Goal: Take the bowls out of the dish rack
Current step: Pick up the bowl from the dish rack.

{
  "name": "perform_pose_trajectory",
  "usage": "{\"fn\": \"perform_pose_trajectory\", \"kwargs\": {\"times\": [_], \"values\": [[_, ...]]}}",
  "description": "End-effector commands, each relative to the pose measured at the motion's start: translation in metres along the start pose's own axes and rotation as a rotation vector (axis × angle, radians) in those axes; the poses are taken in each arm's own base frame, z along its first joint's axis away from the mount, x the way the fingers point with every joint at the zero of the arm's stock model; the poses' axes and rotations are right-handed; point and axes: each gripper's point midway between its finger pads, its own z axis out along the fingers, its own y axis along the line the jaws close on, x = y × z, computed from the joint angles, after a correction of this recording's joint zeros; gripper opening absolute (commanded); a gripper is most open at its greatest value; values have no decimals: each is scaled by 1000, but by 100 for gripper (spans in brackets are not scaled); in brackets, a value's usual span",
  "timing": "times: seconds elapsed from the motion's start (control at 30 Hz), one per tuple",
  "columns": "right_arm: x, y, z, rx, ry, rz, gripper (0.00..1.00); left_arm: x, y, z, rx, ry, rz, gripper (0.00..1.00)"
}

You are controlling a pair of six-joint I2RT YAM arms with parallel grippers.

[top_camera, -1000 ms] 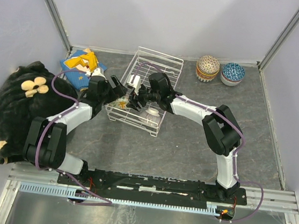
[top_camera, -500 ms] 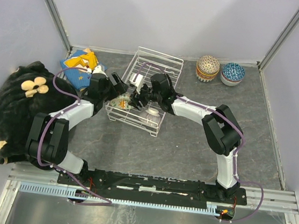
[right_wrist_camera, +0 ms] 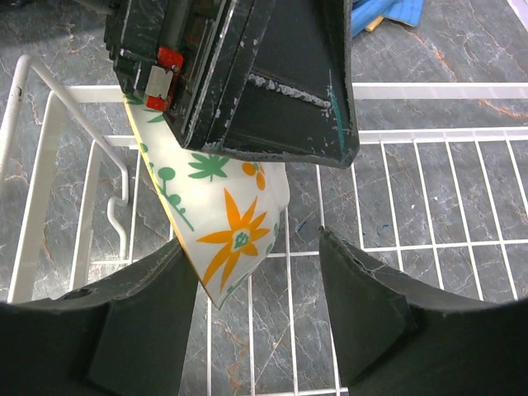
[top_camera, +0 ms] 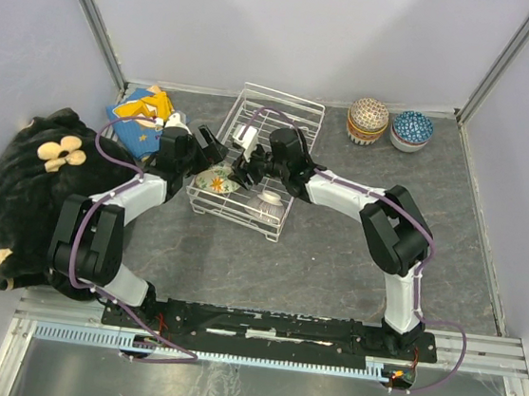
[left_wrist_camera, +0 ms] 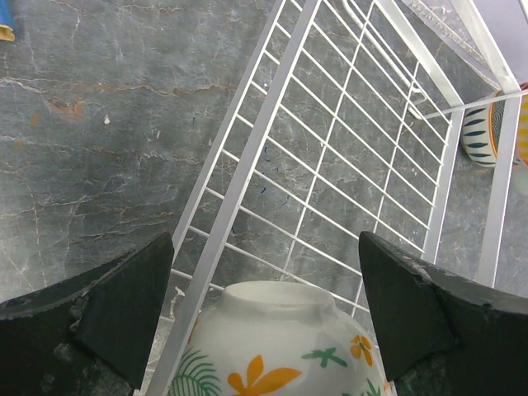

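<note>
Your left claw point(left_wrist_camera: 266, 247) is spread as wide as it goes and straddles the floral bowl point(right_wrist_camera: 227, 219), but nothing shows the pads pressing on it, so treat that bowl as unheld. It is in the rack point(left_wrist_camera: 252, 165), at the near-left corner, tipped on its rim rather than lying flat. Your right claw point(right_wrist_camera: 252, 243) is part-way spread and grasps nothing, with the bowl's lower edge hanging just beside one finger. The main danger is crowding: both claws are on the same bowl, with the left one right beside the right one's fingers. If either arm shifts sideways you are likely to knock claw against claw. You could also nudge the tilted bowl so that it topples onto the wires. If you close the left claw now, watch the rail beside the bowl. A finger that slips under or around a wire would pinch the rack as well, and the lift would drag the whole light rack across the table point(top_camera: 335, 254). The glaze looks slick and the wall curves, so a grip taken low on the swell may squeeze the bowl out instead of seating it. A second bowl point(top_camera: 269, 197) seems to lie in the rack near the right arm and could be bumped when that arm pulls out. Two finished bowls point(top_camera: 368, 120) stand close together at the far right.
</note>
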Motion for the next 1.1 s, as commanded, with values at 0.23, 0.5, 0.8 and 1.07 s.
{"fn": "perform_pose_trajectory", "kwargs": {"times": [0.23, 0.5, 0.8, 1.07], "values": [[-39, -12, -22, 99, -104, -22, 66, 8, -3, 0, 35, 24, 27, 99], [-38, -8, -26, 169, -110, -63, 66, 9, -3, 2, 36, 27, 21, 99], [-44, 0, -23, 229, -125, -97, 61, 8, -3, 2, 38, 23, 18, 99], [-49, 2, -19, 302, -118, -137, 56, 10, -3, 5, 40, 31, 15, 99]]}}
